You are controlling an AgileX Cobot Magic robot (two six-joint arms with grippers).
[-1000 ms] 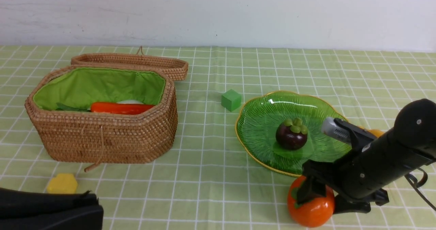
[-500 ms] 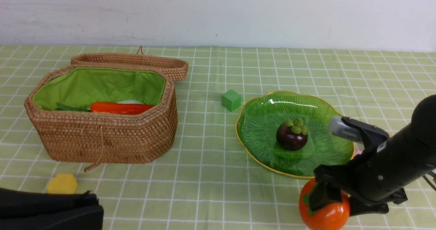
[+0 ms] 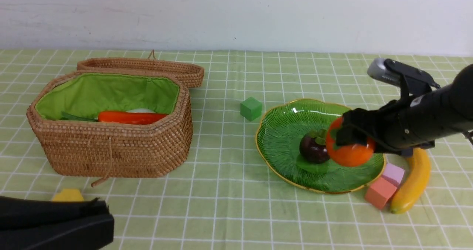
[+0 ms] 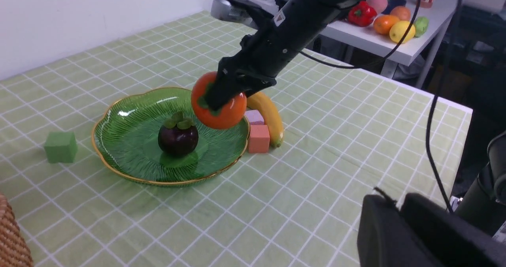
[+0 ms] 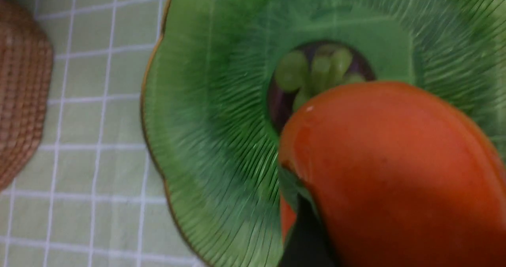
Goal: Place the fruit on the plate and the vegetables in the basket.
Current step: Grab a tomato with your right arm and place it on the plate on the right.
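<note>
My right gripper (image 3: 342,139) is shut on the orange persimmon (image 3: 351,153) and holds it in the air over the near right part of the green plate (image 3: 281,131). The purple mangosteen (image 3: 312,151) sits at the plate's middle, just left of the persimmon; both also show in the right wrist view, persimmon (image 5: 395,172) over mangosteen (image 5: 312,71). The yellow banana (image 3: 414,183) lies on the cloth right of the plate. The wicker basket (image 3: 111,150) at left holds the red pepper (image 3: 129,117) and white radish (image 3: 140,110); the eggplant is hidden. My left gripper (image 4: 395,215) is shut, high at front left.
A green block (image 3: 251,108) sits left of the plate. A pink block (image 3: 392,174) and a salmon block (image 3: 380,192) lie between plate and banana. A yellow block (image 3: 68,195) lies in front of the basket. The basket's lid (image 3: 147,67) lies open behind it.
My right gripper has lifted the persimmon off the cloth in front of the plate and carried it up and back over the plate. The banana and two blocks are now uncovered.
</note>
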